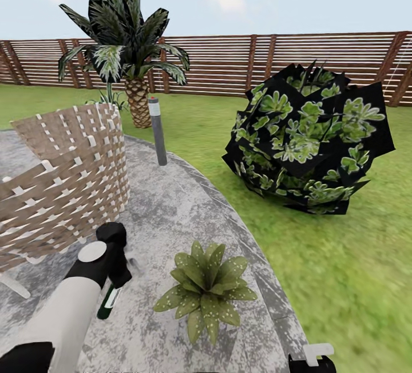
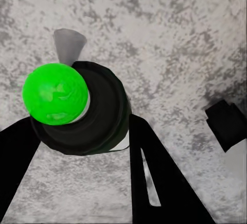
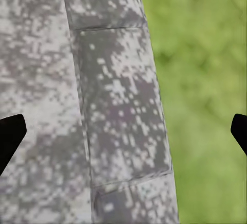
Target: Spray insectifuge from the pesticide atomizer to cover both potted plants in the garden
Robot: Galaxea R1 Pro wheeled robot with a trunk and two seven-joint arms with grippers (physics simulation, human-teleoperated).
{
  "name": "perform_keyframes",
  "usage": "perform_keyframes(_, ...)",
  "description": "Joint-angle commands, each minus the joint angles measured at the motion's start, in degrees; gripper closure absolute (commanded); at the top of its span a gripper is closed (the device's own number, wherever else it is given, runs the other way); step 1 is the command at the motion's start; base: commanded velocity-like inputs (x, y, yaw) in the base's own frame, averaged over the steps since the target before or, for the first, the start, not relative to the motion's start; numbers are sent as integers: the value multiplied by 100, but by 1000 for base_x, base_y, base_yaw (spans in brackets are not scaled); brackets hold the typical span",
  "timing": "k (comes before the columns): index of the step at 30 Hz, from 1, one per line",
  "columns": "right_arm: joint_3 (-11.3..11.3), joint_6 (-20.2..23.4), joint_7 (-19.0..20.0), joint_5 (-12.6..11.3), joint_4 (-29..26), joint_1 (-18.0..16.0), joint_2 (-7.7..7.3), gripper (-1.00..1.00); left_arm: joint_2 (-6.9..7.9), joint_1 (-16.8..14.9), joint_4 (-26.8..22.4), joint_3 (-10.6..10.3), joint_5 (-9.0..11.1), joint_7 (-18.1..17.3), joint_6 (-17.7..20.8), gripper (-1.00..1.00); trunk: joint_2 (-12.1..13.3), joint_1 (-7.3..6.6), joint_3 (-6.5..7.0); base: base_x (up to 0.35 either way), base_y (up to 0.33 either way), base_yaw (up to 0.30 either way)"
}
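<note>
Overhead, atomizer [image 2: 77, 108] cap bright green

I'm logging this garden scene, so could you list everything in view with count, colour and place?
Potted plant: one, green, on the patio near its edge.
Spray bottle: one, dark with green cap, held above the patio.
Wicker chair: one, tan, left on the patio.
Post light: one, grey, patio's far edge.
Palm: one, by the fence.
Bush: one, dark, on the lawn.
Fence: brown, behind.
Left gripper: black, shut on the bottle.
Right gripper: black, open over the patio edge.
</note>
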Motion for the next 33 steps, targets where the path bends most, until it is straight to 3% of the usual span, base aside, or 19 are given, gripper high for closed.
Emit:
perform_keyframes(1,-39,-24,-17,60,10,-5,-2,-100,-8,-110,109,13,-229,-52,63,100,-2,-1,-5,0,0,70)
perform_keyframes(2,-39,-24,-17,60,10,-5,-5,-100,-37,-250,218,17,-425,-52,60,100,-2,-1,-5,0,0,36)
perform_keyframes(5,-41,-24,-18,60,10,-5,-13,-100,-191,-489,318,14,-610,-52,32,100,-2,-1,-5,0,0,15)
perform_keyframes(9,-46,-25,-25,60,10,-5,-23,-100,-548,-605,339,2,-686,-52,14,100,-2,-1,-5,0,0,2)
perform_keyframes(11,-47,-29,-26,60,10,-5,-25,-100,-607,-616,337,-23,-683,-52,20,100,-2,-1,-5,0,0,0)
perform_keyframes(16,-48,-28,-26,60,10,-5,-25,-100,-604,-556,336,-42,-662,-52,-41,100,-2,-1,-5,0,0,0)
perform_keyframes(19,-48,-27,-26,60,10,-5,-25,-100,-593,-536,336,-23,-647,-52,-554,100,-2,-1,-5,0,0,0)
perform_keyframes(22,-48,-28,-26,57,10,-5,-25,-100,-591,-529,331,-8,-629,-52,-827,100,-2,-1,-5,0,0,0)
perform_keyframes(33,-48,-25,-26,52,10,-5,-25,-100,-572,-519,327,-19,-674,-52,-872,100,-2,-1,33,-11,-5,-146)
